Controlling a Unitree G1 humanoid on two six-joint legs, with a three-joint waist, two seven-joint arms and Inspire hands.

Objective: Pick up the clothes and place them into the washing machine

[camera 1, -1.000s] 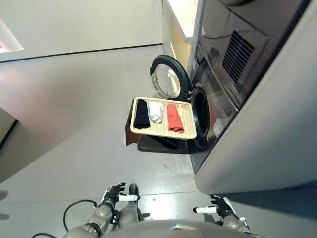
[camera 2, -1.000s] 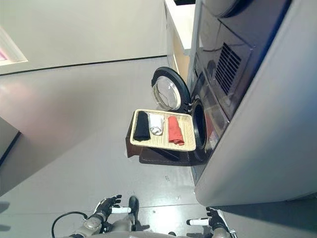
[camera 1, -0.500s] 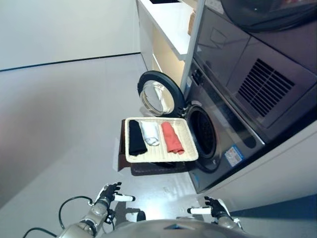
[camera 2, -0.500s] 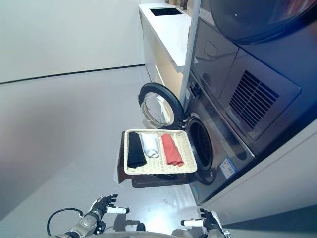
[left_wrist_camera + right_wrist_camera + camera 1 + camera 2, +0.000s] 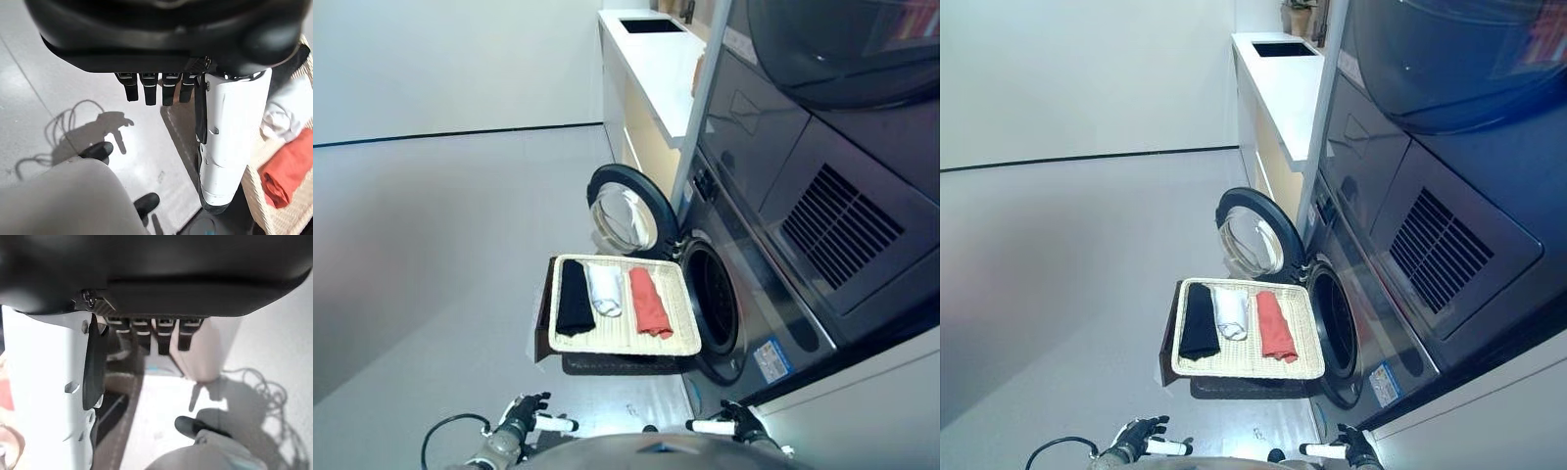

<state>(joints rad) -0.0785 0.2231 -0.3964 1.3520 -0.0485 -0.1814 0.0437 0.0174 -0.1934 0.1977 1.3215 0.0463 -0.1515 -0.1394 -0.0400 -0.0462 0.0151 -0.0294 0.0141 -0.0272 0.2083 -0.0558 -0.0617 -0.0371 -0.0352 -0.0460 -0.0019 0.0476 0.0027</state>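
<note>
From the left eye view, one woven tray (image 5: pixel 677 315) sits on a dark stand (image 5: pixel 607 364) just in front of the washing machine (image 5: pixel 744 294), whose round door (image 5: pixel 625 210) stands swung open to the far left of the drum opening (image 5: pixel 713 299). Three folded clothes lie side by side in the tray: a black one (image 5: pixel 575 297) on the left, a white one (image 5: pixel 605 289) in the middle, a red one (image 5: pixel 648 301) on the right. A white counter (image 5: pixel 656 59) runs away along the far wall. Both hands sit low at the near edge, the left hand (image 5: pixel 524 415) and the right hand (image 5: pixel 736 423), well short of the tray and holding nothing.

The right eye view shows the same count: one tray, three clothes, one open door.

In the left wrist view the left hand's fingers (image 5: pixel 150 88) hang straight and relaxed over the grey floor (image 5: pixel 58 98), with the tray's edge, the white cloth and the red cloth beyond the thumb.

In the right wrist view the right hand's fingers (image 5: pixel 164 338) also hang loosely apart, gripping nothing.
</note>
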